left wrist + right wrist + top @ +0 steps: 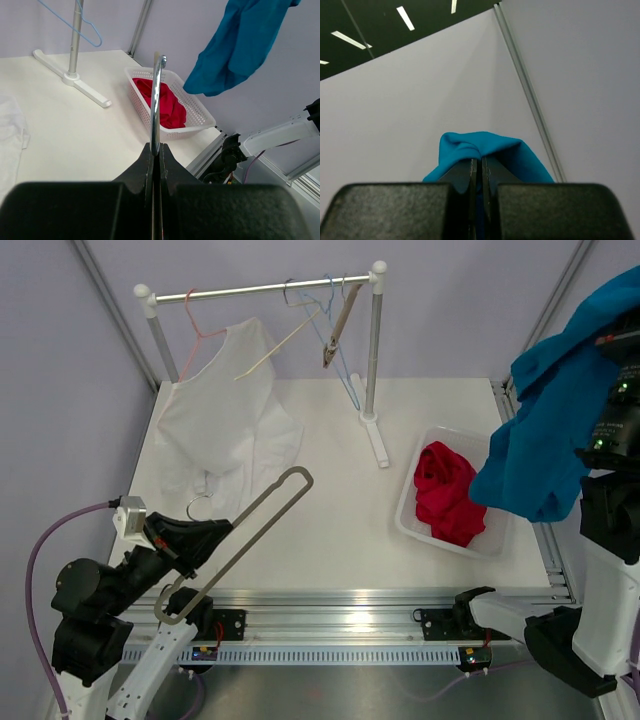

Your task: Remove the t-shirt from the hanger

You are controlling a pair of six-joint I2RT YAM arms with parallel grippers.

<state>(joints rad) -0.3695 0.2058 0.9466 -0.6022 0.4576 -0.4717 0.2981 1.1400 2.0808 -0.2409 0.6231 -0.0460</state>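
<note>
White table [330, 480], right gripper [480, 167] clenched on blue t-shirt [545, 430] hanging from it, above right-side basket [405, 518], left gripper [155, 152] grasping bare grey hanger [250, 530] at near left.

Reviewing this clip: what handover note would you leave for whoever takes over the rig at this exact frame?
Left gripper: shut on the bare metal hanger, held over the table's near left.
Right gripper: shut on the blue t-shirt, raised, draping above the white basket that holds a red garment.
Done: the t-shirt is off the hanger.
To do: probably lower the t-shirt into the basket and put the hanger down.
</note>
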